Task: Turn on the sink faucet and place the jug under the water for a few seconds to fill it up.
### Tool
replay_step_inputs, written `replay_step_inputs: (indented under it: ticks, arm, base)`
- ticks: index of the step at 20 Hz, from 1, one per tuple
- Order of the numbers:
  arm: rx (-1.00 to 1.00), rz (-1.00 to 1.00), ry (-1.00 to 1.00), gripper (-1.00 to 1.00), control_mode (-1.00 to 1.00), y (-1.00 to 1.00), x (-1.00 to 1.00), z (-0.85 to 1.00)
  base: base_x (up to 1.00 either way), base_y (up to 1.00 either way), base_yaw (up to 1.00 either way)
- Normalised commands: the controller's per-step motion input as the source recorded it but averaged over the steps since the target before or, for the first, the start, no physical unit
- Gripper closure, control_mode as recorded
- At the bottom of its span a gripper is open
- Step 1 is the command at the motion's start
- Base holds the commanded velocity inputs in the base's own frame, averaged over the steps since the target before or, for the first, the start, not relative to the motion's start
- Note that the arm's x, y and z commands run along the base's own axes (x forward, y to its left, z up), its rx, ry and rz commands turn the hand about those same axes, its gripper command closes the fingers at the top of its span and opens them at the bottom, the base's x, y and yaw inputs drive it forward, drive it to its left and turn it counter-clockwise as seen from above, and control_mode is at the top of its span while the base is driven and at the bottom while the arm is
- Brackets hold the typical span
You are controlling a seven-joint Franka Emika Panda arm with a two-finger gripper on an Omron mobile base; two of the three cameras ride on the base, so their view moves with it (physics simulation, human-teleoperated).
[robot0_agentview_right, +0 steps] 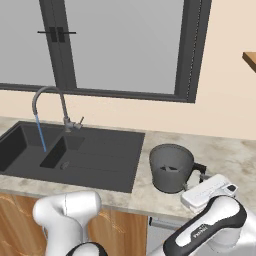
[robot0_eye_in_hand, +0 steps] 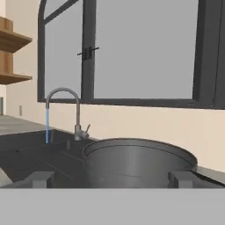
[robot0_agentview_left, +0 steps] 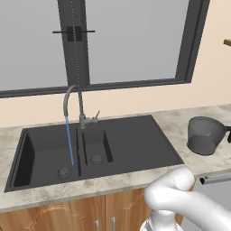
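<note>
The sink faucet (robot0_agentview_left: 74,103) (robot0_agentview_right: 50,97) (robot0_eye_in_hand: 66,94) stands behind the black sink (robot0_agentview_left: 135,146) (robot0_agentview_right: 110,155) (robot0_eye_in_hand: 30,154). A thin blue stream of water (robot0_agentview_left: 69,140) (robot0_agentview_right: 41,134) (robot0_eye_in_hand: 47,127) runs from its spout into the left basin. The dark grey jug (robot0_agentview_left: 205,135) (robot0_agentview_right: 170,167) (robot0_eye_in_hand: 136,162) stands upright on the counter to the right of the sink, with its black handle on the far right side. My gripper (robot0_agentview_right: 196,179) (robot0_eye_in_hand: 112,178) is low at that handle side, level with the jug. It is open, its fingertips (robot0_eye_in_hand: 41,178) spread wide just short of the jug wall.
A marble counter (robot0_agentview_left: 176,124) (robot0_agentview_right: 225,155) runs along the wall under a large dark-framed window (robot0_agentview_left: 131,40) (robot0_agentview_right: 125,45). Wooden shelves (robot0_agentview_right: 250,57) (robot0_eye_in_hand: 13,41) hang on the wall to the right of the window. Wooden cabinet doors (robot0_agentview_left: 67,216) sit below the sink.
</note>
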Motion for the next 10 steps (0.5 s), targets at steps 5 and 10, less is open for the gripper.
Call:
replay_step_inputs:
  ticks: [5,10]
  arm:
    - [-0.07,-0.01,-0.01,-1.0,-1.0,-0.01,0.29,-0.19]
    - [-0.04,-0.05,0.0,-1.0,-1.0,-0.02,0.38,-0.09]
  base:
    - [0.0,0.0,0.0]
    - [0.0,0.0,0.0]
